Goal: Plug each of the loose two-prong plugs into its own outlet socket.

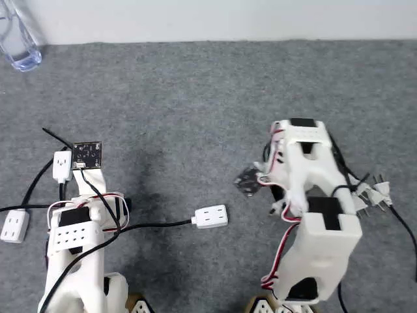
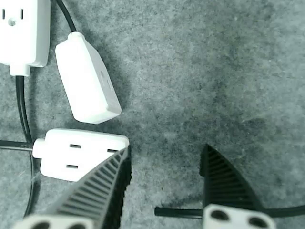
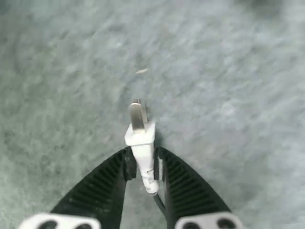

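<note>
On the grey mat (image 1: pixel 195 98), the left gripper (image 2: pixel 167 151) hangs partly open and holds nothing, just beside a socket block (image 2: pixel 78 155). The right gripper (image 3: pixel 143 156) is clamped on a white plug (image 3: pixel 140 136), well apart from the nearest socket (image 1: pixel 210 216). That socket lies loose on its cord, so a push could shove it along. The fingers pinch only the plug's tail end, so it may twist. Spare plugs (image 1: pixel 373 191) lie beside the right arm.

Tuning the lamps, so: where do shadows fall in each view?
High view: a soft dark patch lies toward the middle of the carpet. Left wrist view: a shadow rims the white socket block. Right wrist view: a thin shadow runs beside the plug in the right gripper.
</note>
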`<move>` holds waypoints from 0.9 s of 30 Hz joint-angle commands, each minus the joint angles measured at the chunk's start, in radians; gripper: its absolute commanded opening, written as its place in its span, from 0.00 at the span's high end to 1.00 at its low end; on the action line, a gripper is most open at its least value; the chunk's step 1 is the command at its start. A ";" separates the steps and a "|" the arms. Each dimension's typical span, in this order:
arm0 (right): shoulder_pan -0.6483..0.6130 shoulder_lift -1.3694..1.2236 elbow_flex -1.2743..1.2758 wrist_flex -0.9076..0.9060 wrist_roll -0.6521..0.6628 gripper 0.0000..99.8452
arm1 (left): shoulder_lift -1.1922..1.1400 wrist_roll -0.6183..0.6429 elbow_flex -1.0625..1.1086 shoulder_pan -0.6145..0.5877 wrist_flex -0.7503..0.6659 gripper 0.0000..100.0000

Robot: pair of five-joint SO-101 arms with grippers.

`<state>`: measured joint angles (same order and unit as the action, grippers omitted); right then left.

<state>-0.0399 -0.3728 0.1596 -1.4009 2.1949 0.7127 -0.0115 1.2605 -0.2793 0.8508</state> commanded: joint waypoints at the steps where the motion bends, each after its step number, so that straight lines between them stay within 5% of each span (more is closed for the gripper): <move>1: -0.090 0.016 -0.048 0.002 -0.152 0.99 | 0.020 0.009 -0.005 0.009 -0.026 0.77; 16: -0.171 0.015 -0.160 -0.065 -0.743 0.98 | 0.020 0.011 -0.004 0.009 -0.025 0.77; 23: -0.177 0.018 -0.161 -0.062 -0.793 0.62 | 0.020 0.011 -0.004 0.008 -0.025 0.77; 27: -0.170 0.079 -0.167 -0.071 -0.769 0.57 | 0.020 0.011 -0.004 0.008 -0.025 0.77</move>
<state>-0.2056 -0.3713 0.0522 -1.4515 1.4154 0.7127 -0.0115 1.2605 -0.2793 0.8508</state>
